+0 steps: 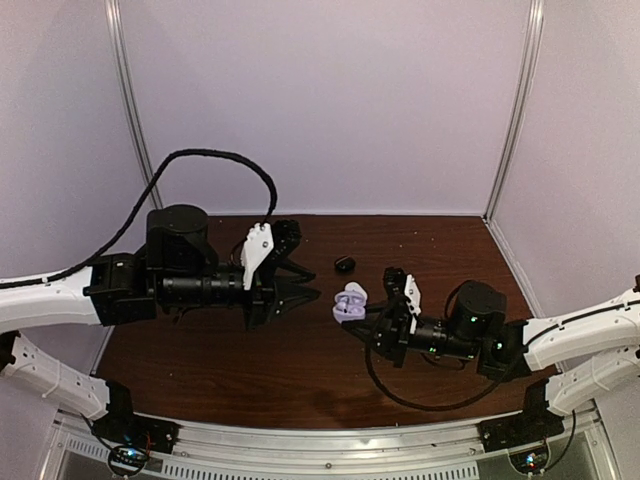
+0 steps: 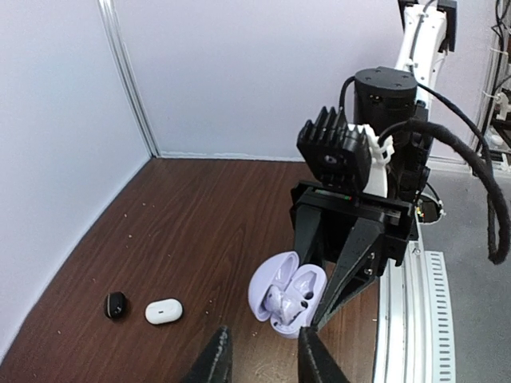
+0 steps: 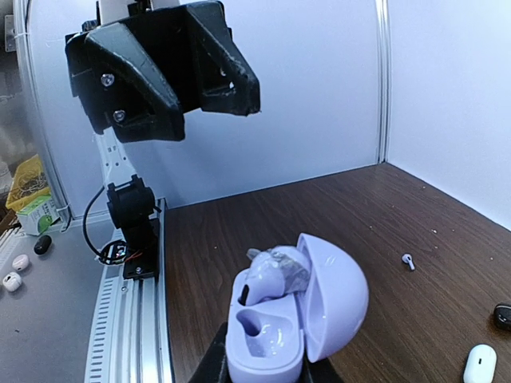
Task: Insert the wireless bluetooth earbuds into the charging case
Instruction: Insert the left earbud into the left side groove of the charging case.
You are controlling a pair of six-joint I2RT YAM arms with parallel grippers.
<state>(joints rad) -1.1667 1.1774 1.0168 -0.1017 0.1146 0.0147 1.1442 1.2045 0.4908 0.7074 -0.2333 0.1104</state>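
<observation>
Dark wood table (image 1: 250,350): my right gripper (image 3: 263,371) clamps the open charging case (image 3: 319,303), one earbud (image 3: 267,279) seated. Left gripper (image 2: 265,363) hovers nearby, slightly parted, empty; next, fetch another bud.

The top view looks down on the whole surface (image 1: 250,350) from above its near edge. The wrist views sit low, facing each other, both close on the case (image 2: 275,279).

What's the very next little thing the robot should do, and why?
Probably lift the left gripper clear: its jaws stand apart and empty beside the open lavender case, which the right gripper grips, and an earbud already lies inside.
</observation>
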